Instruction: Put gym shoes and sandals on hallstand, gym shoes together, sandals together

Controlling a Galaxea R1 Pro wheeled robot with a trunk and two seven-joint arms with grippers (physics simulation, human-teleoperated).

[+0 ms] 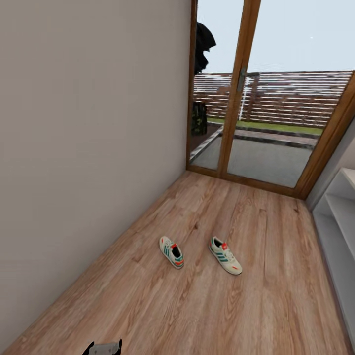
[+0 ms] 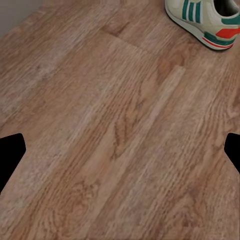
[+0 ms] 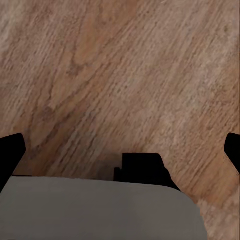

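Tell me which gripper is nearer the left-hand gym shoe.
Left. The left gripper hangs open over the floor with that gym shoe just ahead; the right gripper faces bare floor.

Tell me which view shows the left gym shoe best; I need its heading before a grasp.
The head view: the whole left gym shoe lies on the corridor floor, toe away from the camera, apart from the other. The left wrist view cuts it at the frame edge. The right wrist view gives floor.

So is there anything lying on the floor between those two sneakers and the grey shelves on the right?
Nothing visible. Bare wood floor runs from the left gym shoe and the right gym shoe across to the hallstand at the right edge.
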